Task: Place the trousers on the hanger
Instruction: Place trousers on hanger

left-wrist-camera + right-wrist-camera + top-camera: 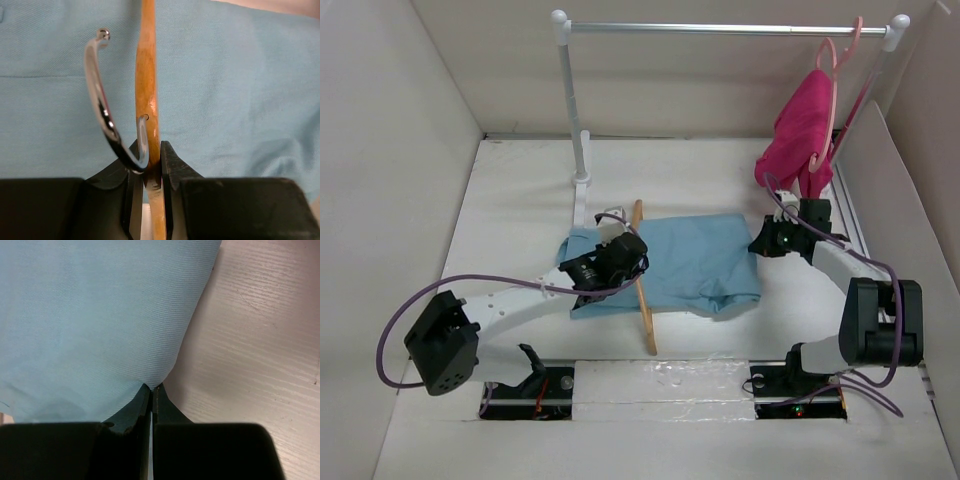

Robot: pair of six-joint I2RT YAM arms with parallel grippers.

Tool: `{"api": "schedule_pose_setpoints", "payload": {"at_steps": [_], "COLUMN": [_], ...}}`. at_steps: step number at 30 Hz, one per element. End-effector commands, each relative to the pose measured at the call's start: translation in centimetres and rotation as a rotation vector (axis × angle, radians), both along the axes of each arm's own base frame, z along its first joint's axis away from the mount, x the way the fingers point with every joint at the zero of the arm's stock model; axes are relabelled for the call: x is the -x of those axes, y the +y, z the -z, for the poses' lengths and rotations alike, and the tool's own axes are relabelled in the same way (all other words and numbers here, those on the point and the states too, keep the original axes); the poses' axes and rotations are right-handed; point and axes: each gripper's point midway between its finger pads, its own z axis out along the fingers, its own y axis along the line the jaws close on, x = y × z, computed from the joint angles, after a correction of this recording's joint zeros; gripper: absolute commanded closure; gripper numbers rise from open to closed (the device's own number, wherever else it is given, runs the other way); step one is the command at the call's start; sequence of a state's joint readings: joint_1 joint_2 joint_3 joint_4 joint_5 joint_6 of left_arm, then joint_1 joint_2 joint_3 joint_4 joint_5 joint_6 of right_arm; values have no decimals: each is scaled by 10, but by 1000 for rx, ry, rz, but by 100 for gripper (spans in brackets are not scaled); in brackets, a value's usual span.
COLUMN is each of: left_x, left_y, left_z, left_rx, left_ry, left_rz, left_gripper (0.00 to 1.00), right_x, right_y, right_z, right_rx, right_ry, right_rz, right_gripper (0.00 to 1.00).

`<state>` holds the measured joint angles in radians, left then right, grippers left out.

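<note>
The sky-blue trousers (pixel 690 262) lie folded on the white table. The tan wooden hanger (pixel 643 290) lies across their left part. My left gripper (pixel 623 262) is shut on the hanger's middle; the left wrist view shows the wood (pixel 148 90) pinched between the jaws and the metal hook (pixel 102 110) curving to the left, over the trousers (pixel 235 90). My right gripper (pixel 761 243) is shut on the trousers' right edge; the right wrist view shows the cloth (pixel 100 325) pinched at the fingertips (pixel 151 389).
A white clothes rail (pixel 720 30) stands at the back. A pink plastic hanger (pixel 832 60) with a magenta garment (pixel 800 130) hangs at its right end, just behind my right arm. White walls enclose the table (pixel 520 200) on both sides.
</note>
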<state>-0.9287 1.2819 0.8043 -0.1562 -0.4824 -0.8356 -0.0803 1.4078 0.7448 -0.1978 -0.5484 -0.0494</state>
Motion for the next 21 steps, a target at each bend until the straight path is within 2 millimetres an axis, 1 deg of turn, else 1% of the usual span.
{"api": "schedule_pose_setpoints", "payload": {"at_steps": [1,3,4,5,6,10,12,14,15,16,17,21], "left_x": [-9,-4,-7,-5,-5,-8,-10,-12,-14,-14,-14,-19], "left_y": [4,-14,-18,-22,-24,-35,-37,-42,-48,-47,-48,-58], "left_z": [-12,-17,-23,-24,-24,-43,-48,-55,-64,-64,-66,-83], "left_rx": [-90,-70,-61,-57,-53,6,18,38,67,66,76,132], "left_ry": [-42,-55,-63,-61,-54,-83,-89,-99,-113,-115,-114,-140], "left_rz": [31,74,77,82,79,99,92,100,106,104,98,99], "left_gripper": [100,100,100,100,100,100,100,100,100,100,100,100], "right_x": [-13,-12,-11,-11,-11,-9,-9,-9,-8,-8,-7,-5], "right_y": [2,6,9,9,8,16,18,18,21,21,25,27], "right_z": [-9,-6,-4,-4,-2,1,2,2,3,3,2,1], "right_rx": [20,17,16,16,17,13,16,12,11,10,9,13], "right_ry": [-80,-77,-69,-72,-67,-64,-60,-61,-56,-55,-59,-54], "right_rz": [-24,-28,-38,-38,-35,-52,-56,-51,-56,-55,-66,-64], "right_gripper": [100,100,100,100,100,100,100,100,100,100,100,100]}}
